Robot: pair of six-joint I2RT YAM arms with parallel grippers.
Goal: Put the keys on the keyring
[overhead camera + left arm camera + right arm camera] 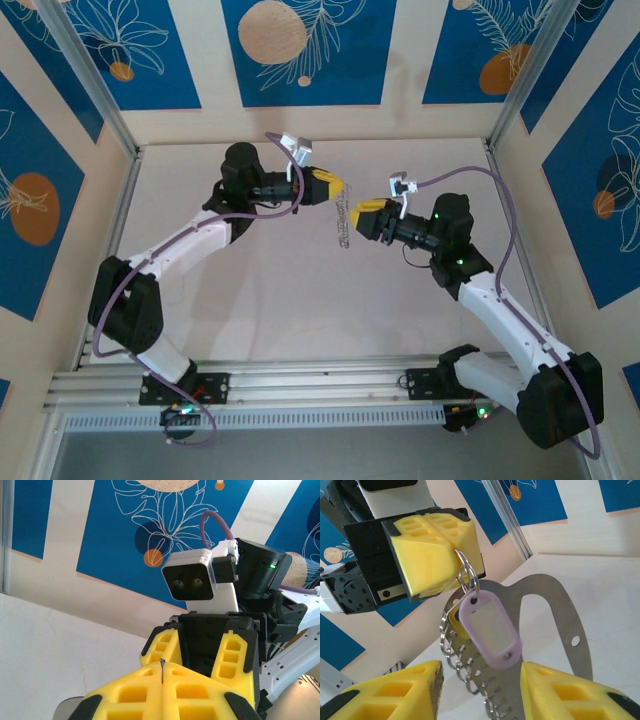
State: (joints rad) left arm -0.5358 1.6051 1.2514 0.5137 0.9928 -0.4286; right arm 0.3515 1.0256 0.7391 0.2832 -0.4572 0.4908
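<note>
two closed fingers of the left gripper (455, 550) pinch a split ring (469, 580); keyring (570, 625) and lilac key tag (490, 630) hang below, the tag just ahead of the half-spread, empty fingers of the right gripper (481, 682).

2 arms carry 1 gripper each, the left gripper (335, 187) and the right gripper (352, 212), with 2 yellow fingers (427, 555) apiece. 1 keyring (570, 625) hangs below the left jaws. 1 lilac key tag (487, 630) hangs just ahead of the right jaws. 2 wire rings (468, 577), as far as can be told, sit at the left jaws' tip. The small rings (451, 652) fringing 1 edge of the keyring are too crowded to count.
</note>
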